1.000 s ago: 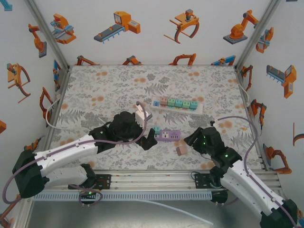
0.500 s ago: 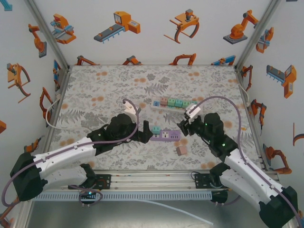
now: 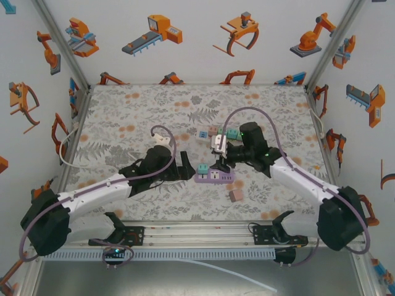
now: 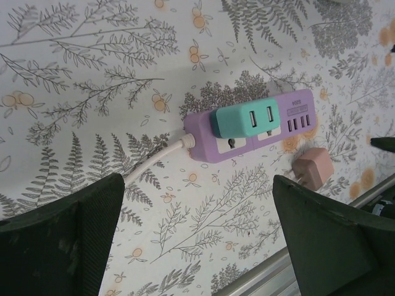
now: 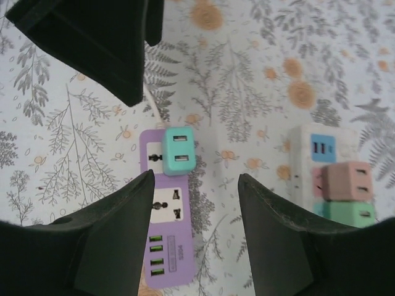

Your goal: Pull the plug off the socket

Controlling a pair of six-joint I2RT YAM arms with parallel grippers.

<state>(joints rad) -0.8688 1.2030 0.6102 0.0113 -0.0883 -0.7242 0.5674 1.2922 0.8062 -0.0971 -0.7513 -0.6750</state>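
From above, the teal plug [image 3: 202, 168] is sitting in the left end of the purple power strip [image 3: 217, 177], which is lying on the patterned table [image 3: 123, 117] between the two arms. The left gripper [image 3: 184, 169] is waiting just to the left of the plug with its jaws spread. The right gripper [image 3: 220, 164] is hanging over the strip from the far side, and a pink adapter [image 3: 235, 195] is lying loose nearby. In the left wrist view, the left fingers [image 4: 68, 240] are standing wide apart with nothing between them. The plug is standing proud of the strip ahead of them, and a white cord [image 4: 154, 163] is trailing from the strip's end. In the right wrist view, the right fingers [image 5: 111, 240] are parted a little wider than the plug and are gripping nothing. The plug is lying ahead in line with the gap, and a white strip [image 5: 321, 148] carrying other plugs is lying off to one side. The plug is looking like a small, rigid, light plastic block with smooth sides, probably held in only by the friction of its prongs. The strip seems light too and is likely to lift with the plug unless it is pinned on its bare end. The best hold is probably on two opposite flat sides of the plug, with a straight pull away from the strip's face.
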